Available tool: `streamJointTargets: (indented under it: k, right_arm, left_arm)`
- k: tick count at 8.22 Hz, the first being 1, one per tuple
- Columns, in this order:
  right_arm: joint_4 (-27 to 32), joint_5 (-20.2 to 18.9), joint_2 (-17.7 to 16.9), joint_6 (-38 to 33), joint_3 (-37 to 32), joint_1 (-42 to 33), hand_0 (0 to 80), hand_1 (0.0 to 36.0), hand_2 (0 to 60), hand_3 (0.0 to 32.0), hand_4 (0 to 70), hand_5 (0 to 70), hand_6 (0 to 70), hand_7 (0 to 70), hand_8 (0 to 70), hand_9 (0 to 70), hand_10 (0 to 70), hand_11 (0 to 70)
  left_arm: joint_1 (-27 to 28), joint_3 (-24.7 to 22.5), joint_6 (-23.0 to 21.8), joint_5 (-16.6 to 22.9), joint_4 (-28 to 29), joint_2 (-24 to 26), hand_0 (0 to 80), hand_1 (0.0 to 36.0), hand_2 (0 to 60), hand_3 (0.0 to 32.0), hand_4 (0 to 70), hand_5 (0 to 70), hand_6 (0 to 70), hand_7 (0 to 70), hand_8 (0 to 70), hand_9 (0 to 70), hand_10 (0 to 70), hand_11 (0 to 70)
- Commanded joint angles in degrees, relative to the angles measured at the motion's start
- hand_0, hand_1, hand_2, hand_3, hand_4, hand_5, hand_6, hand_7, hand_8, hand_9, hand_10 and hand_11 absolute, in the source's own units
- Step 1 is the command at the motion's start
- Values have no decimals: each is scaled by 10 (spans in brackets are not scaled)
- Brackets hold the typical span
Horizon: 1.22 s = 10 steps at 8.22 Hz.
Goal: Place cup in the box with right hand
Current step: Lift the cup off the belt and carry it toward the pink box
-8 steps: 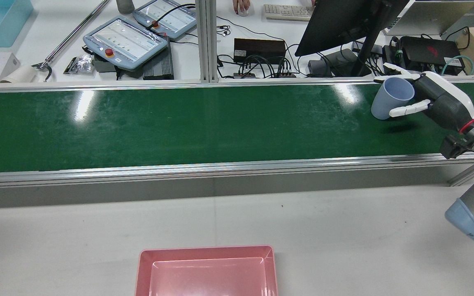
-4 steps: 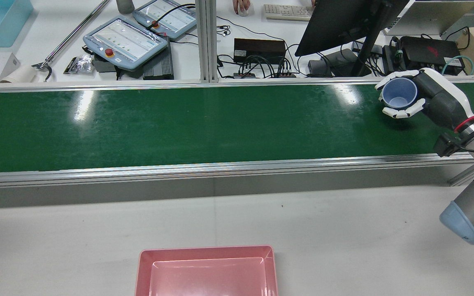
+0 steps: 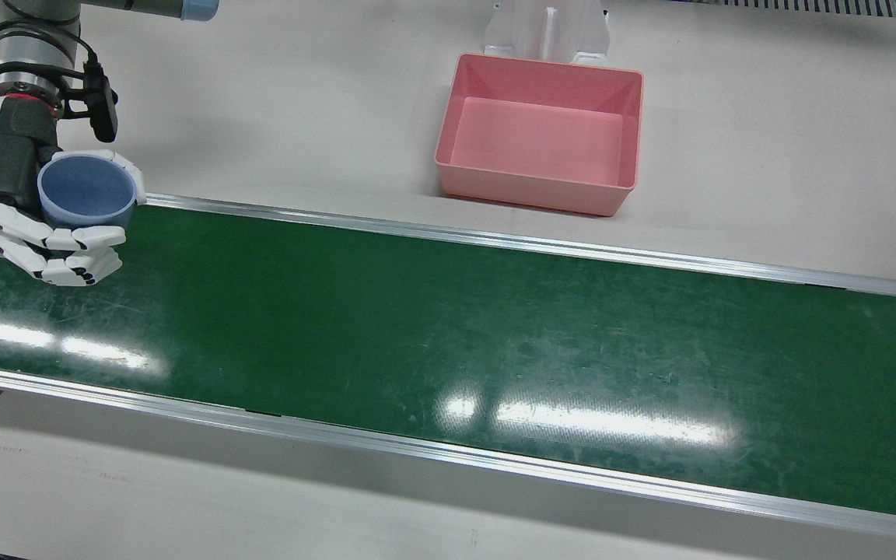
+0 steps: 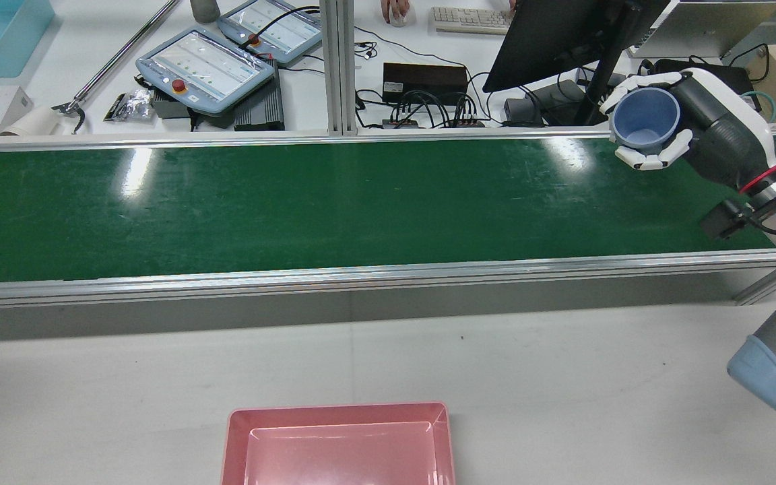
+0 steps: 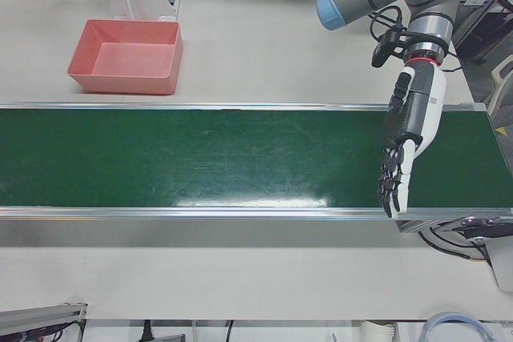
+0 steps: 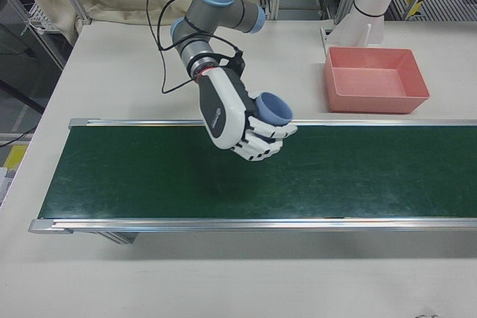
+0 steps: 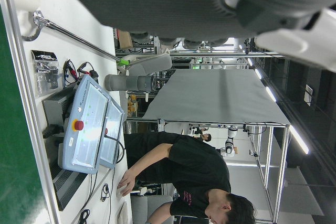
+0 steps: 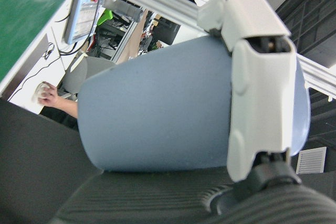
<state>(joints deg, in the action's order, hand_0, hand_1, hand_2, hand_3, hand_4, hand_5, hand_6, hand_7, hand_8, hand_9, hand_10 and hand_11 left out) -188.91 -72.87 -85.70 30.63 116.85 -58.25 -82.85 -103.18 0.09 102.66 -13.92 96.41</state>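
Note:
A blue cup sits upright, mouth up, in my right hand, whose fingers are closed round it. The hand holds it above the green belt at that belt's end on the robot's right. The cup and right hand also show in the rear view, and the cup in the right-front view. The right hand view shows the cup's wall under a white finger. The pink box stands empty on the white table beyond the belt. My left hand hangs open over the belt's other end.
The belt has raised aluminium rails along both long sides. The pink box is at the rear view's bottom edge. Behind the belt are teach pendants, a monitor, cables and a person's hand.
My right hand closed on the cup, which leaned on the belt, turned it mouth up and raised it off the belt.

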Motion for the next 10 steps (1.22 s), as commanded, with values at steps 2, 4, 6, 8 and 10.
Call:
streamJointTargets:
  k: [2, 4, 6, 8, 10]
  right_arm:
    - [-104, 9, 70, 23, 166, 188, 775, 360, 600, 0, 700, 250, 472, 700, 700, 700, 655, 700]
    - [-119, 51, 69, 99, 217, 323, 669, 360, 600, 0, 700, 212, 421, 700, 700, 700, 596, 700]
    - [-118, 94, 70, 156, 214, 444, 646, 360, 600, 0, 700, 201, 404, 700, 700, 700, 581, 700]
    - [-114, 113, 66, 204, 186, 499, 590, 334, 600, 0, 700, 187, 386, 700, 700, 700, 579, 700]
    - [-112, 113, 67, 202, 144, 502, 523, 171, 325, 0, 555, 137, 302, 700, 581, 700, 488, 693]
  left_arm:
    - [0, 0, 0, 0, 0, 0, 0, 0, 0, 0, 0, 0, 0, 0, 0, 0, 0, 0]
    - [0, -1, 0, 0, -1, 0, 0, 0, 0, 0, 0, 0, 0, 0, 0, 0, 0, 0]
    - [0, 0, 0, -1, 0, 0, 0, 0, 0, 0, 0, 0, 0, 0, 0, 0, 0, 0]
    - [0, 0, 0, 0, -1, 0, 0, 0, 0, 0, 0, 0, 0, 0, 0, 0, 0, 0]
    - [0, 0, 0, 0, 0, 0, 0, 0, 0, 0, 0, 0, 0, 0, 0, 0, 0, 0]
